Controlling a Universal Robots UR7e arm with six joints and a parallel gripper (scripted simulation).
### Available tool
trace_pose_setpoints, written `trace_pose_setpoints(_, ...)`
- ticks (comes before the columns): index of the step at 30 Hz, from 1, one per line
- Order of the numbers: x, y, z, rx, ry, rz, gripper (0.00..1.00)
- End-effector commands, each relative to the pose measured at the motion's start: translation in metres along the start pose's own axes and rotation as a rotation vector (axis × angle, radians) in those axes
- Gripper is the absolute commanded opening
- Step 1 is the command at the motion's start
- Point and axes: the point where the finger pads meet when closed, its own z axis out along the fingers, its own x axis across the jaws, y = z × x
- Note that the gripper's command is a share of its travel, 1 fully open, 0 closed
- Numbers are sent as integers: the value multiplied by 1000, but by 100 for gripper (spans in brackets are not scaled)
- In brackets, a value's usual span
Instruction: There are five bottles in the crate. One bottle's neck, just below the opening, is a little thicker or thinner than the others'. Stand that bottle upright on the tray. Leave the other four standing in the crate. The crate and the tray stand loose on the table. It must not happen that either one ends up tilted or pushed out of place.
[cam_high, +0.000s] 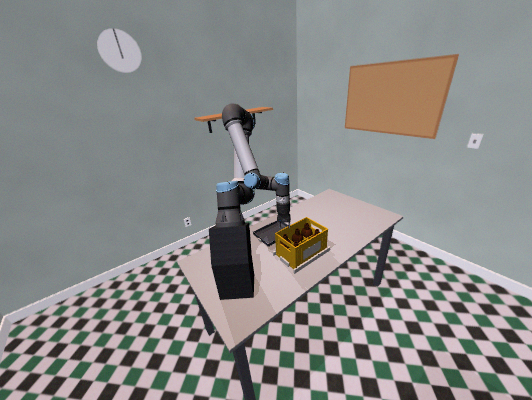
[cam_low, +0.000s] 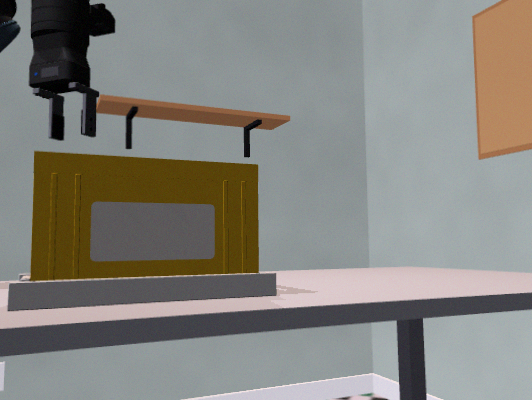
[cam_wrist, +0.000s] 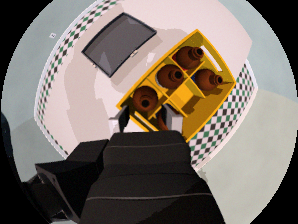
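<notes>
The yellow crate (cam_high: 287, 257) (cam_low: 150, 182) (cam_wrist: 207, 112) stands on the table. Five brown bottles are in it: one (cam_wrist: 190, 57) at the far end, one (cam_wrist: 207, 80) beside it, one (cam_wrist: 169, 76) mid-row, one (cam_wrist: 144, 97) at the near corner, and one (cam_wrist: 162, 120) mostly hidden behind a finger. Neck differences are too small to tell. My gripper (cam_high: 284, 224) (cam_low: 73, 136) (cam_wrist: 145, 111) is open and empty, above the crate's near end; in the wrist view the near-corner bottle shows between the fingers, lower down. The dark grey tray (cam_high: 265, 233) (cam_wrist: 120, 45) is bare.
A low grey strip (cam_low: 150, 291) runs along the crate's foot. The tray lies beside the crate's long side, a short gap away. A tall black block (cam_high: 230, 265) stands under the arm's base. A wall shelf (cam_low: 190, 114) is in the background.
</notes>
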Motion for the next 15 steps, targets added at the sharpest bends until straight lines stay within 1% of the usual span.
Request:
trace_pose_setpoints(1,0,0,2,0,1,0,100)
trace_pose_setpoints(15,0,0,13,0,1,0,100)
